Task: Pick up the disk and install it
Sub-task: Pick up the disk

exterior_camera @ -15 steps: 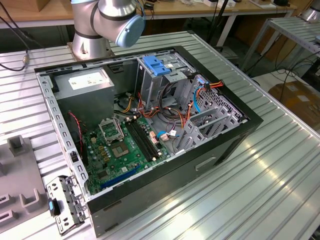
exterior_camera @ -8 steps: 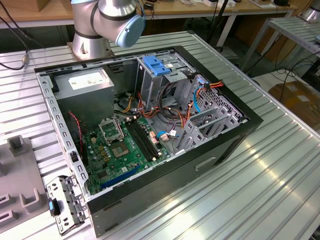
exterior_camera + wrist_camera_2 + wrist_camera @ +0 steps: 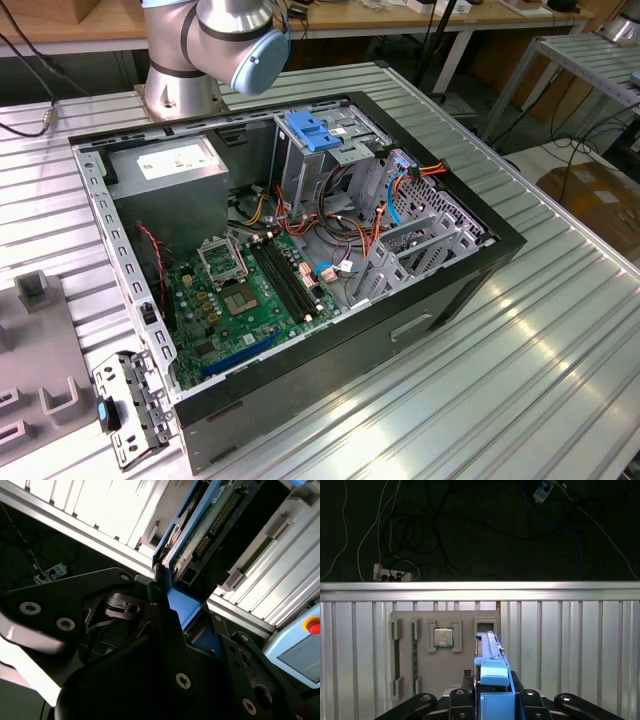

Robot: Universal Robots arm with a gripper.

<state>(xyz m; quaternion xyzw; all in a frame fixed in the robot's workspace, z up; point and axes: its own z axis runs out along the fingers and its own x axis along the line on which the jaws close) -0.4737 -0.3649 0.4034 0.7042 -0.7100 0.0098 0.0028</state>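
Looking over the slatted aluminium table (image 3: 560,330) in the exterior view, I see the open computer case (image 3: 330,370) lying on its side mid-frame. There is bare table all along the exterior view's right and the lower right of the frame. Inside the case, the grey power-supply box (image 3: 170,170) sits upper left with the green motherboard (image 3: 250,290) below it. A light-blue latch plate (image 3: 313,131) tops the drive cage at upper centre, and red, orange and blue cables (image 3: 400,190) tangle just beside the cage. The arm's base (image 3: 175,90) stands behind the case at the top of the frame. A grey fixture tray (image 3: 35,350) lies at the exterior view's left edge.

In the second wrist view the gripper (image 3: 172,605) has its black fingers (image 3: 162,620) clamped on the disk (image 3: 210,525) by its blue carrier rail, with the circuit-board side facing the camera. A teach pendant (image 3: 295,650) with a red button lies near.

In the first wrist view the disk (image 3: 493,675) stands edge-on between the closed fingers, in front of the fixture tray, which carries a processor chip (image 3: 443,637). Beyond the table's far edge a power strip (image 3: 390,574) lies on the dark floor.
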